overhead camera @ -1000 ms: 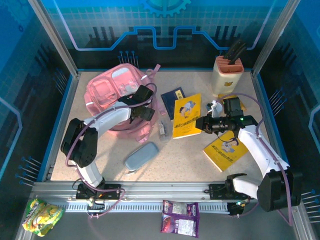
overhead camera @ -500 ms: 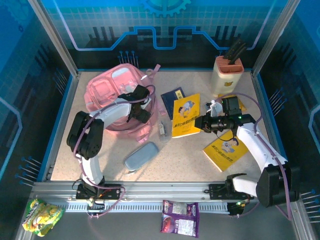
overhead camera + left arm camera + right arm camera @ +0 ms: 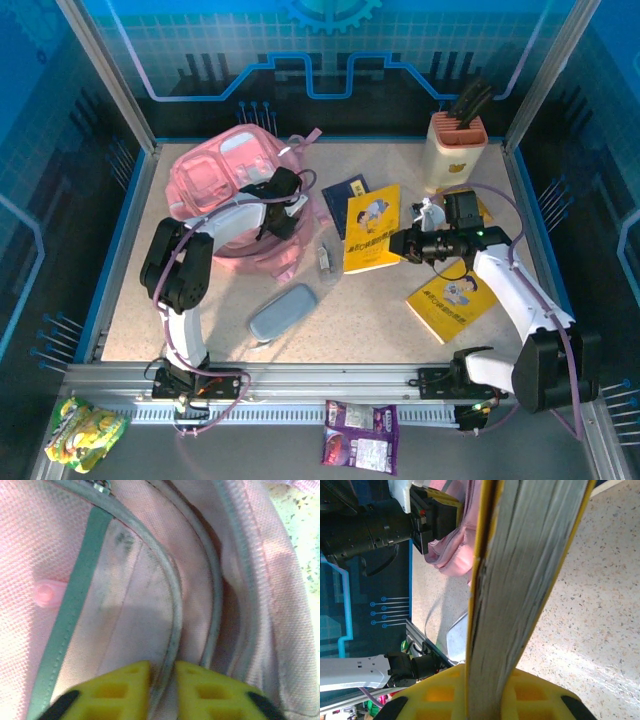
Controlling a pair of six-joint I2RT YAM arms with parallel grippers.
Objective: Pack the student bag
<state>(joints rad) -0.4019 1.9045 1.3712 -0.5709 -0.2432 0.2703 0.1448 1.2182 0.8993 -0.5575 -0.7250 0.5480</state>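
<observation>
The left claw (image 3: 162,677) nips the student bag (image 3: 75,605) at its zip rim — apparently holding the mouth open — while the right claw (image 3: 482,677) clamps a yellow book (image 3: 520,570) edge-on to insert.

Pencil case (image 3: 282,311) near front; pen holder (image 3: 456,155) far-right corner.

White-and-black arms (image 3: 510,290), yellow tool pads (image 3: 125,690)

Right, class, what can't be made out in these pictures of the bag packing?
Inside the student bag: left wrist view, its opening lies in shadow.
Cover of the yellow book: right wrist view, edge-on in the right gripper.
Title on the loose yellow book: top view, too small.
Left gripper tips: top view, under its wrist.
</observation>
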